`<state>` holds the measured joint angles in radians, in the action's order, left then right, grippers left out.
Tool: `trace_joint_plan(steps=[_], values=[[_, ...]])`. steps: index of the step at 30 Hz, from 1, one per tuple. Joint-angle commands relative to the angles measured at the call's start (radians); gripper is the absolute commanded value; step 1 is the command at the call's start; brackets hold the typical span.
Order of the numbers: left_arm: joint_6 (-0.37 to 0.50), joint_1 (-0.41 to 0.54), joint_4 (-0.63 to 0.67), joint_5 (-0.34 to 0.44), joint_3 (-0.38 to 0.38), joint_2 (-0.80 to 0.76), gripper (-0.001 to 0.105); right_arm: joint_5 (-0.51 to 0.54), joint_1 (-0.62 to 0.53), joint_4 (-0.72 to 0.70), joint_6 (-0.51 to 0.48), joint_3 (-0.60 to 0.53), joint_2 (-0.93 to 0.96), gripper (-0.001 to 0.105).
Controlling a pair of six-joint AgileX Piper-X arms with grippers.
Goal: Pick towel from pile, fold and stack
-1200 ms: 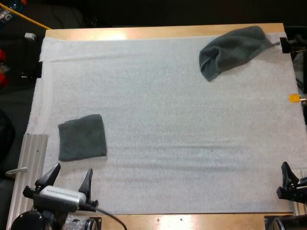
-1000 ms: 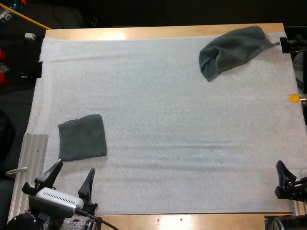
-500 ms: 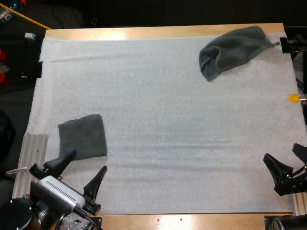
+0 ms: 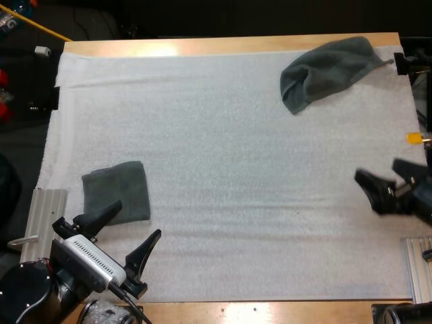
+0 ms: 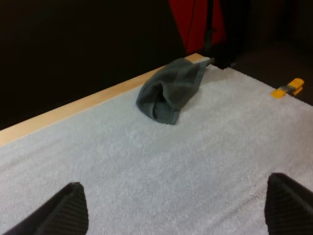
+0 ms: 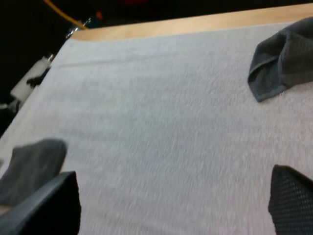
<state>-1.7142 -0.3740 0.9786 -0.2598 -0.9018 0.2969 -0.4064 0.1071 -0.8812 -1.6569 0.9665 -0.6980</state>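
Towels lie in two places on the white mat (image 4: 223, 148): a crumpled towel (image 4: 327, 71), dark grey-green, sits at the far right corner of the mat, close to the far edge of the wooden tabletop (image 4: 223, 45), with one rounded, doubled-over end turned toward the middle of the mat and its other end reaching the mat's right border; a folded towel (image 4: 116, 193), a flat and roughly square piece of the same colour, rests near the mat's left border on the near side, well apart from the crumpled one. The left hand (image 4: 135, 219) is just beside the folded towel at its near right corner, its two black fingers (image 5: 63, 210) spread wide with nothing between them but bare mat; in the high view one fingertip overlaps the towel's near edge, but it does not touch the cloth. The right hand (image 4: 376, 169) hangs over the mat's right side, on the near side of the crumpled towel and clear of it, its fingers (image 6: 49, 203) likewise standing apart and gripping nothing. A ribbed metal strip (image 4: 44, 216) lies along the left side of the mat, next to the folded towel
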Motion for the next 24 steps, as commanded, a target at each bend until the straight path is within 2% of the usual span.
trace_joint_plan(steps=[1,6,12,14,24], values=[[-0.008,-0.003,-0.017,-0.006,-0.007,0.002,0.071,0.002,-0.003,0.053,0.013,0.012,-0.041,0.076],[-0.008,-0.003,-0.016,-0.006,-0.007,0.002,0.071,0.059,0.03,0.142,0.039,0.056,-0.22,0.076],[-0.008,-0.003,-0.016,-0.006,-0.007,0.002,0.071,0.245,0.132,0.209,0.039,0.178,-0.451,0.076],[-0.009,-0.003,-0.016,-0.006,-0.007,0.002,0.071,0.299,0.147,0.209,0.039,0.249,-0.564,0.076],[-0.016,-0.003,-0.014,-0.006,-0.007,0.002,0.071,0.397,0.147,0.207,0.039,0.465,-0.873,0.076]])
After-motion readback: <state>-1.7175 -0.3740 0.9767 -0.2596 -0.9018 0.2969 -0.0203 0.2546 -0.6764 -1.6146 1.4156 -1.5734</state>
